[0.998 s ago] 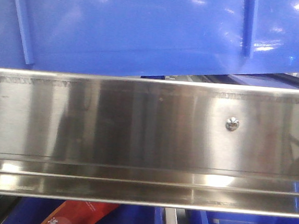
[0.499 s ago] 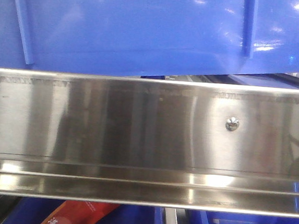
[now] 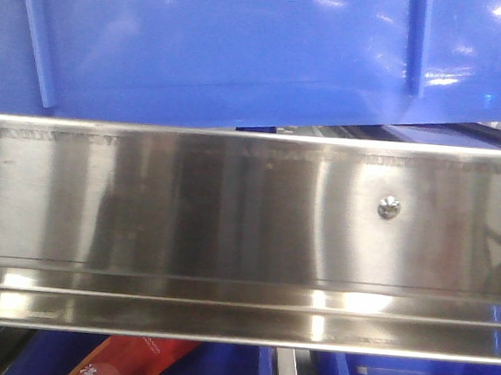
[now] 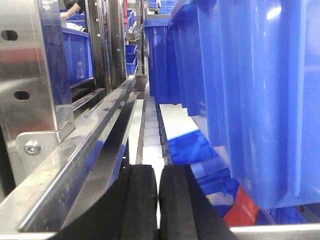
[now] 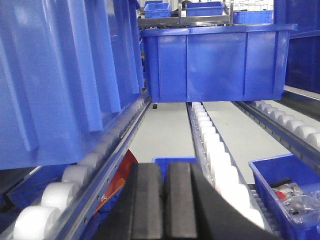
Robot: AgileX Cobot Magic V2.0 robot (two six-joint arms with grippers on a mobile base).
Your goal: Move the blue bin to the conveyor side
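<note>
The blue bin (image 3: 244, 55), glossy with slim raised ribs, fills the top of the front view above a steel rail. In the left wrist view its ribbed wall (image 4: 260, 90) towers on the right. In the right wrist view its wall (image 5: 55, 75) fills the left, resting over white rollers. My left gripper (image 4: 158, 200) is shut and empty, low beside the bin's wall. My right gripper (image 5: 164, 200) is shut and empty, low beside the opposite wall. Contact with the bin does not show. The dark belt strip with the red band is out of view.
A polished steel rail (image 3: 247, 231) spans the front view. Steel rails and uprights (image 4: 75, 150) stand to the left. Another blue crate (image 5: 215, 62) sits on roller tracks (image 5: 210, 145) ahead. A small blue bin with parts (image 5: 287, 195) and a red packet (image 5: 120, 175) lie below.
The blue bin's wall has shifted very slightly left in the front view. Nothing else has visibly changed.
</note>
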